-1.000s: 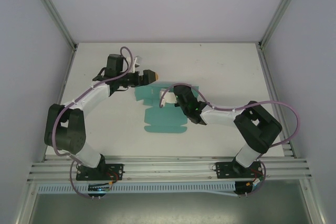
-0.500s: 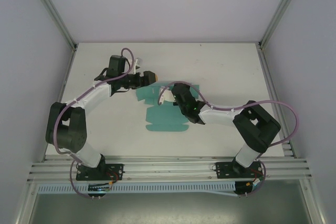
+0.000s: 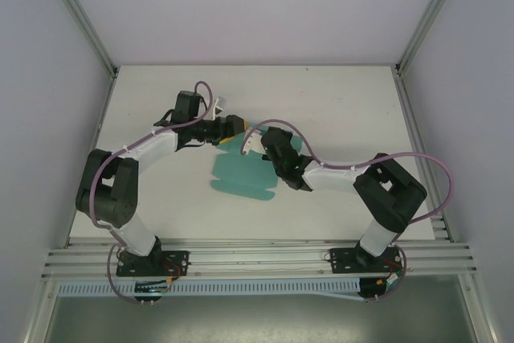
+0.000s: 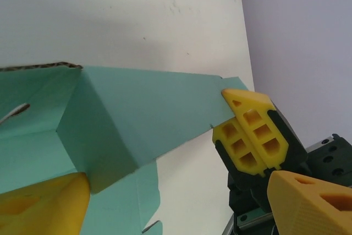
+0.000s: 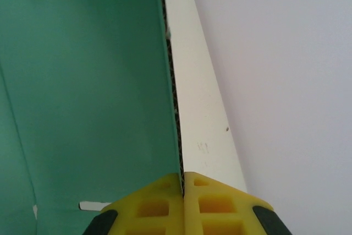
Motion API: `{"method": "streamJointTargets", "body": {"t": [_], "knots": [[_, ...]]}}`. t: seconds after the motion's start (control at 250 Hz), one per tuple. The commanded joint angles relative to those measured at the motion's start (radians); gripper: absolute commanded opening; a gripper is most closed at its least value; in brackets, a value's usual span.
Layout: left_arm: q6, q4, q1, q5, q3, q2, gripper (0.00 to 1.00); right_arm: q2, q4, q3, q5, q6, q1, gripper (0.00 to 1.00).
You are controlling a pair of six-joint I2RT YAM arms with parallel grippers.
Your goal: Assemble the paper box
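**Operator:** What is the state of the right gripper?

**Guide:** Check your right wrist view. The right gripper [image 5: 182,182] sits at 6 o'clock with its yellow fingers [image 5: 148,210] pressed together. They pinch the thin edge of the paper box [image 5: 82,81]. That edge runs from the seam between the fingers up toward 12 o'clock. The teal panel lies on the 9 o'clock side of the edge. A strip of the white table [image 5: 203,114] lies on the 3 o'clock side.

**Operator:** And the left gripper?

**Guide:** Check your left wrist view. The left gripper [image 4: 176,185] stands spread. One finger [image 4: 38,207] sits at 7 o'clock, just beside the folded corner of the card. You cannot tell whether it touches. The other finger [image 4: 313,202] sits at 4 o'clock, apart from the card. At 3 o'clock you see the right gripper's finger pair, clamped on the end corner of a long teal panel. A crease runs through the card, and a flap with a notched edge points toward 6 o'clock.

**Operator:** Where does the box lie?

**Guide:** Check your top view. The paper box [image 3: 241,182] lies near the middle of the table [image 3: 337,102], between the two arms. Its larger part lies at 6 o'clock from both grippers, and its far end reaches up to them. The left gripper [image 3: 233,128] comes in from 9 o'clock. The right gripper [image 3: 265,144] comes in from 4 o'clock. The two tips are near each other over the far end of the box.
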Motion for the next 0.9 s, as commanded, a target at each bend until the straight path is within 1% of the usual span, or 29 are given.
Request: {"method": "streamJointTargets", "body": {"t": [0.0,0.052,0.076,0.172,0.2,0.304,0.38,0.436,0.464,0.5,0.58,0.676,0.719,0.755,0.803,0.863,0.895], "knots": [[0.005,-0.031,-0.023,0.025,0.009,0.021,0.84,-0.014,0.114,-0.005,-0.031,0.061,0.013,0.00],[0.019,-0.050,-0.023,0.007,0.009,0.021,0.85,-0.012,0.134,-0.021,-0.030,0.046,0.013,0.00],[0.023,-0.050,-0.023,0.004,0.036,0.021,0.85,-0.014,0.141,-0.028,-0.030,0.043,0.012,0.00],[0.014,-0.019,-0.022,0.023,0.042,0.021,0.84,-0.026,0.139,-0.051,-0.062,0.044,0.013,0.00],[0.009,-0.013,-0.022,0.024,0.046,0.021,0.82,-0.030,0.138,-0.060,-0.076,0.044,0.013,0.00],[0.011,-0.024,-0.022,0.015,0.077,0.064,0.68,-0.037,0.146,-0.091,-0.118,0.019,0.020,0.00],[0.011,-0.023,-0.022,0.021,0.094,0.082,0.61,-0.034,0.154,-0.105,-0.125,0.000,0.027,0.00],[0.007,-0.024,-0.023,0.029,0.102,0.096,0.51,-0.032,0.164,-0.116,-0.124,-0.012,0.029,0.00],[0.008,-0.026,-0.022,0.028,0.106,0.102,0.48,-0.031,0.168,-0.118,-0.122,-0.015,0.032,0.00],[0.008,-0.027,-0.022,0.030,0.109,0.107,0.46,-0.031,0.173,-0.120,-0.119,-0.018,0.032,0.00],[0.010,-0.032,-0.022,0.024,0.108,0.114,0.37,-0.032,0.169,-0.122,-0.117,-0.022,0.035,0.00],[0.010,-0.042,-0.023,0.018,0.103,0.113,0.31,-0.028,0.172,-0.122,-0.112,-0.035,0.035,0.00],[0.007,-0.042,-0.022,0.016,0.095,0.107,0.25,-0.025,0.176,-0.122,-0.104,-0.041,0.034,0.00],[0.006,-0.041,-0.022,0.009,0.089,0.100,0.24,-0.023,0.182,-0.122,-0.096,-0.045,0.035,0.00],[0.003,-0.044,-0.022,-0.003,0.086,0.095,0.18,-0.023,0.181,-0.124,-0.093,-0.050,0.035,0.00],[0.000,-0.045,-0.023,-0.007,0.086,0.093,0.18,-0.022,0.183,-0.125,-0.088,-0.050,0.034,0.00],[-0.001,-0.047,-0.022,-0.005,0.084,0.093,0.24,-0.021,0.183,-0.126,-0.084,-0.050,0.034,0.00]]}}
